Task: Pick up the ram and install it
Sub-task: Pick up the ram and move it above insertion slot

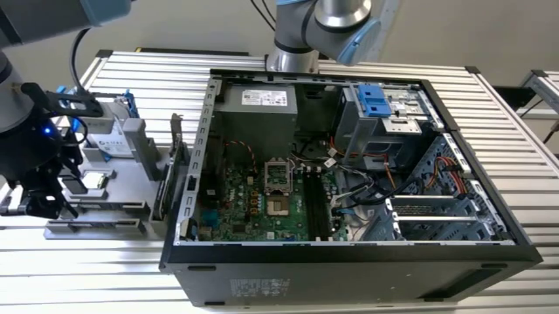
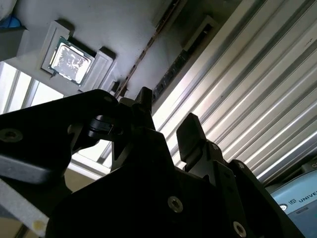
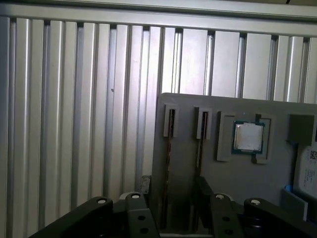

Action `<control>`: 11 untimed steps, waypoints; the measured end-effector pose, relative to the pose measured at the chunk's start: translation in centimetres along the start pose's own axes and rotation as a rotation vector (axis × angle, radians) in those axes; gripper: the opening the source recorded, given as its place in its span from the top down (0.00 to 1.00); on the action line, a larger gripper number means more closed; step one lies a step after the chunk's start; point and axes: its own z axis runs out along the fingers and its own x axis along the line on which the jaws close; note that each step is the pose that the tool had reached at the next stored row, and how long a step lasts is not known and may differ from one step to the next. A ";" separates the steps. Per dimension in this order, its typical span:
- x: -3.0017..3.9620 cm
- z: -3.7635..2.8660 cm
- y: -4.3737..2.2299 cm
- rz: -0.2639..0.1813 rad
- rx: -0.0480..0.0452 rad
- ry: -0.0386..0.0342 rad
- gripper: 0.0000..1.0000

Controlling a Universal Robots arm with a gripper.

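- Exterior view's far left: the gripper [image 1: 39,199] hung low over the near left corner of the grey parts holder [image 1: 131,173], which sat on the slatted aluminium table [image 1: 114,261].
- The gripper was open. In the second wrist view its fingers [image 2: 190,126] stood apart, with bare table ribs showing through the gap.
- In the first wrist view the ram [image 3: 168,163] stood on edge in the holder's outermost slot, just inside the holder's edge, not in the case.
- The ram's line ran into the gap between the fingers. Couldn't tell if anything touched it.
- A second thin board [image 3: 198,158] stood in the next slot, parallel to the ram.
- The CPU [image 3: 247,137] lay flat in its pocket, just past the two slots.
- A hard drive in a blue frame [image 1: 114,134] was at the holder's far end.
- An expansion card [image 1: 175,140] stood upright between the holder and the case.
- The PC case [image 1: 349,268] lay on its side, open, with the motherboard [image 1: 253,203] facing up.
- The memory slots [image 1: 319,206] ran just right of the CPU socket [image 1: 276,175]. Couldn't tell if they were populated.
- The power supply [image 1: 258,111] was at the back of the case, and the drive cage with a blue latch [image 1: 376,101] was to its right.
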 end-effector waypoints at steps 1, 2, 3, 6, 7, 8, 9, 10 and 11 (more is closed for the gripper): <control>0.00 0.09 -0.01 0.000 0.0002 -0.0001 0.00; 0.00 0.17 -0.01 0.000 0.0001 -0.0001 0.00; 0.00 0.24 -0.01 0.000 0.0001 -0.0001 0.00; 0.01 0.48 -0.01 0.000 0.0000 0.0000 0.00; 0.01 0.57 -0.01 0.000 0.0000 0.0000 0.00; 0.01 0.66 -0.01 0.000 0.0001 -0.0001 0.00; 0.01 0.74 -0.01 0.000 0.0000 0.0000 0.00; 0.01 0.82 -0.01 0.000 0.0000 -0.0001 0.00; 0.01 0.90 -0.01 0.000 -0.0001 0.0000 0.00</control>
